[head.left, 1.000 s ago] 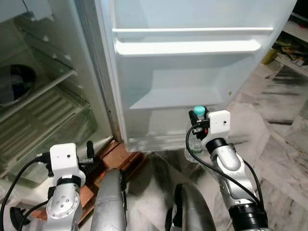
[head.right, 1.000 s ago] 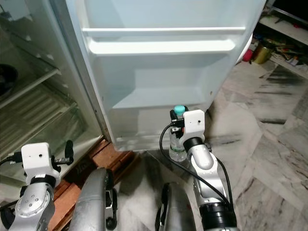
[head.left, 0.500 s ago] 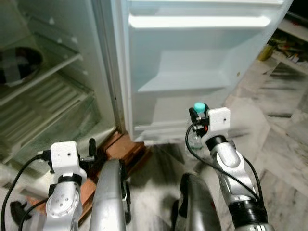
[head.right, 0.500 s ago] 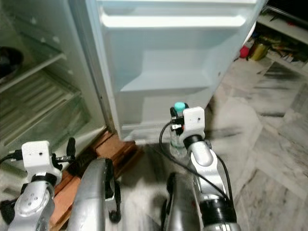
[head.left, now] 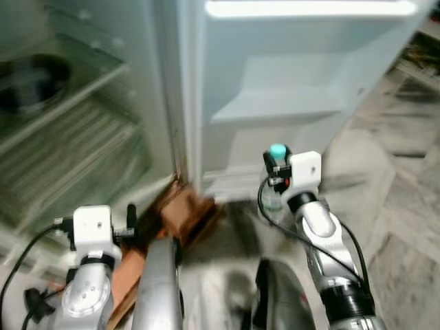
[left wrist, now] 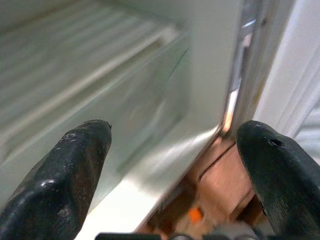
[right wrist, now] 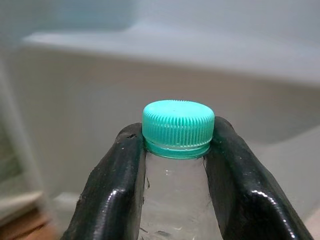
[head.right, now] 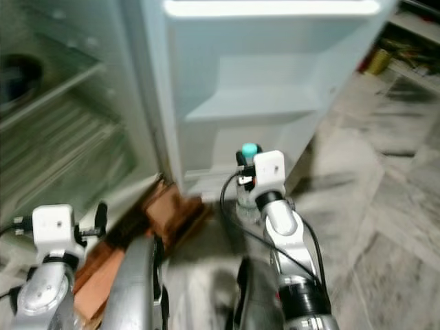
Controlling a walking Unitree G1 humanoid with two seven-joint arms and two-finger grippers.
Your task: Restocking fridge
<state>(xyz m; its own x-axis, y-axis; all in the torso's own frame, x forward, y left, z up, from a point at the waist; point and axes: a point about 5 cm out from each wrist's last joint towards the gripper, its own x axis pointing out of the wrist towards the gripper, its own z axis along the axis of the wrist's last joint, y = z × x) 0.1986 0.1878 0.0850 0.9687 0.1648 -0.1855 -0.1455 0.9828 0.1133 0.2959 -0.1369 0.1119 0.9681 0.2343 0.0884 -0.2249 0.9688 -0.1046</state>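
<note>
Head views, a bit blurry: a clear bottle (head.left: 277, 196) with a teal cap (head.left: 278, 150) is held up by the right gripper (head.left: 276, 168) in front of the open fridge door (head.left: 295, 75).

Left wrist: left gripper (left wrist: 172, 170) fingers (left wrist: 65, 172) are spread wide, nothing held, pointed at the fridge's bottom drawer (left wrist: 100, 110).

Right wrist: fingers (right wrist: 117, 185) are clamped on the bottle neck just under the cap.

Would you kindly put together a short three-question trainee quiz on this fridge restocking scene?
1. True or false: the right gripper grips the clear plastic bottle with the teal cap just under its cap.
2. What does the open left gripper face? A) a sink B) the fridge's ribbed glass shelf C) a person
3. Fill in: the white fridge door stands ____.

Key: 1 true; 2 B; 3 open.
</note>
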